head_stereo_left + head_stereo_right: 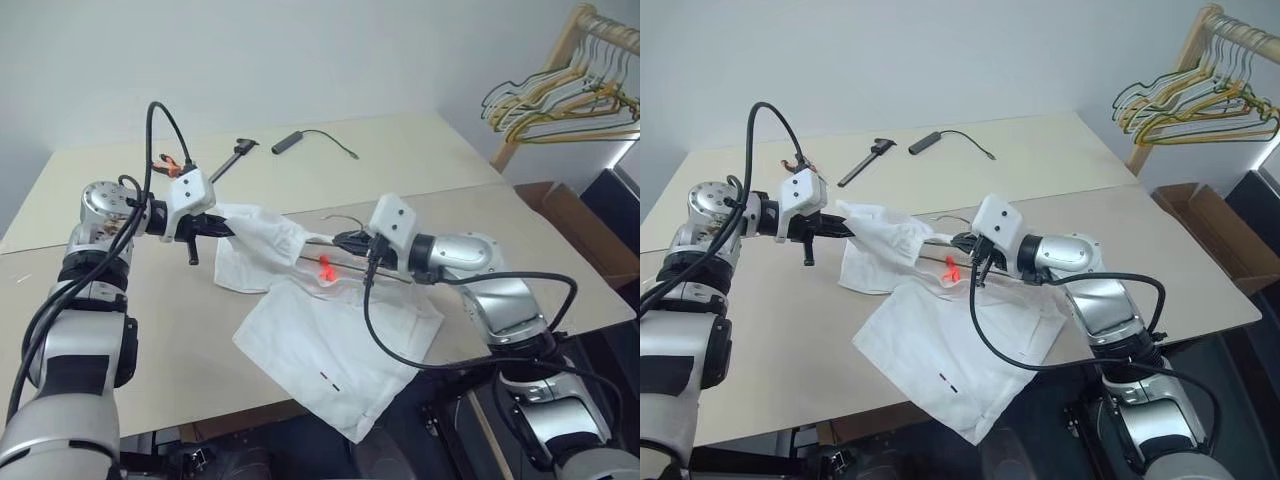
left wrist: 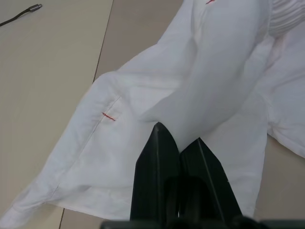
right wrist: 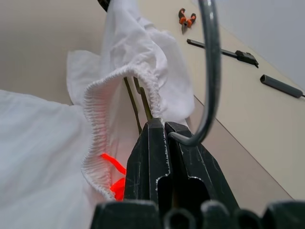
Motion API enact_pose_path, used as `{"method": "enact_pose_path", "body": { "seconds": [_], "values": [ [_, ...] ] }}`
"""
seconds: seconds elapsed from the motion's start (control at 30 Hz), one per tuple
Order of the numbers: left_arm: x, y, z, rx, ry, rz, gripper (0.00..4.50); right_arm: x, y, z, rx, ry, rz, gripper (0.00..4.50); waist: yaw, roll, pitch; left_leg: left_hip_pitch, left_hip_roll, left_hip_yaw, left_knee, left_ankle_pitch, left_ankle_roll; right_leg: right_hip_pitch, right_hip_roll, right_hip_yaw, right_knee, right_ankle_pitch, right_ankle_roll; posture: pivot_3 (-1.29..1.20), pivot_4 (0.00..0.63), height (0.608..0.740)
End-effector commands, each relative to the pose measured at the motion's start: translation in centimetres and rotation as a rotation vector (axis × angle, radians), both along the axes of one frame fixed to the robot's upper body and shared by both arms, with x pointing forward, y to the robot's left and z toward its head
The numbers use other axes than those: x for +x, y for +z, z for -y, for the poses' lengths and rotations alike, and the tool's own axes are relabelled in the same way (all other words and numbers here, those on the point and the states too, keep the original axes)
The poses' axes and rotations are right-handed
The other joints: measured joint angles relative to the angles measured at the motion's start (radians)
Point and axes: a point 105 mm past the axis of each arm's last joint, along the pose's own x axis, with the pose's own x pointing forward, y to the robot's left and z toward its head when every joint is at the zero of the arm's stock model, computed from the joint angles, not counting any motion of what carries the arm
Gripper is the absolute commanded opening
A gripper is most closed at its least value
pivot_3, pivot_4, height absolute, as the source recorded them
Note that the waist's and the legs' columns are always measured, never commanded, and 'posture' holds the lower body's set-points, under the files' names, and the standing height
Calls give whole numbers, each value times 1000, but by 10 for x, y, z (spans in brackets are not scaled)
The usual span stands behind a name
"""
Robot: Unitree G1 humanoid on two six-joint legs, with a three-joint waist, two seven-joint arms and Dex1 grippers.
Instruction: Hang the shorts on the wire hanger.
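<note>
The white shorts [image 1: 330,345] lie spread on the table, with one side lifted off it. My left gripper [image 1: 224,228] is shut on that raised fabric, and in the left wrist view its fingers [image 2: 157,143] pinch a fold of the cloth. The orange-red tag [image 1: 326,266] sits just inside the gathered waistband [image 3: 95,119]. My right gripper [image 1: 342,240] is shut on the wire hanger [image 3: 212,71] just below its hook. The hanger's thin grey wires run into the waistband opening and are hidden there. Short dark marks [image 1: 330,381] show near the front hem.
A bunch of yellow and grey hangers [image 1: 570,95] hangs on a wooden rack at the far right. A black caliper [image 1: 232,158], orange-handled pliers [image 1: 172,162] and a black cylinder with a cable [image 1: 290,141] lie at the back of the table. A cardboard box [image 1: 580,225] stands beyond the right edge.
</note>
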Motion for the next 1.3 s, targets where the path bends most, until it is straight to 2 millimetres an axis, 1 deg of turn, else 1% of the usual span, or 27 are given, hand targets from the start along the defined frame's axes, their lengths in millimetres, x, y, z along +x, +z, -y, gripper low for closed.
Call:
{"method": "enact_pose_path", "body": {
  "seconds": [0.03, 0.27, 0.4, 0.5, 0.6, 0.67, 0.77, 1.0, 1.13, 1.27, 1.3],
  "values": [
    [2, 25, -2, -18, -1, 72, 17, -2, 13, 11, 5, 1, 60, 0, 2, 0, 0, 0, 0, 0, 0, 0, 0, 0, 0, 0, 0, 0, 0, -137, 47, 740],
    [1, 24, -5, -16, 13, 73, 17, -7, 10, 27, -53, 25, 34, 0, 4, 0, 0, 1, 0, 0, 0, 0, 0, 1, 0, 0, 0, 0, 0, -140, 48, 740],
    [1, 19, -3, -24, 9, 66, 17, -11, 17, 26, -73, 57, 33, 0, 3, 0, 0, 1, 0, 0, 0, 0, 0, 1, 0, 0, 0, 0, 0, -140, 48, 740],
    [0, 13, 1, -26, -2, 55, 17, -14, 32, 22, -70, 83, 12, 0, 2, 0, 0, 0, 0, 0, 0, 0, 0, 0, 0, 0, 0, 0, 0, -153, 48, 740],
    [-1, 7, 2, -25, -4, 43, 17, -21, 56, 20, -48, 127, -11, 0, 1, 0, 0, 1, 0, 0, 0, 0, 0, 1, 0, 0, 0, 0, 0, -160, 43, 740],
    [-1, 4, 2, -28, -2, 38, 17, -25, 68, 20, -48, 140, -29, 0, 1, 0, 0, 0, 0, 0, 0, 0, 0, 0, 0, 0, 0, 0, 0, -162, 41, 740],
    [-1, 3, 5, -32, -3, 37, 17, -28, 77, 20, -58, 153, -53, 0, 1, 0, 0, 0, 0, 0, 0, 0, 0, 0, 0, 0, 0, 0, 0, -167, 34, 740],
    [-1, -1, 8, -35, -10, 26, 17, -30, 88, 22, -51, 164, -129, 0, -2, -1, -1, 0, 0, 0, 0, 0, 0, 0, 0, 0, 0, 0, 0, -181, 29, 740],
    [-8, -9, 12, -40, -51, -6, 17, -23, 103, 24, -36, 138, -186, 0, -9, 0, -1, 0, 0, 0, 0, 0, 0, 0, 0, 0, 1, 0, 0, -195, 31, 740],
    [-21, -10, 15, -58, -104, -21, 17, -18, 117, 25, -45, 111, -230, 0, -19, 0, -1, 0, 1, 0, 0, 0, 0, -1, 0, 0, 1, 0, 0, -209, 30, 740],
    [-24, -8, 15, -73, -109, -25, 202, -17, 119, 25, -50, 104, -237, 0, -22, 0, -1, 0, 0, 0, 0, 0, 0, -1, 0, 0, 1, 0, 0, -209, 32, 740]
  ]
}}
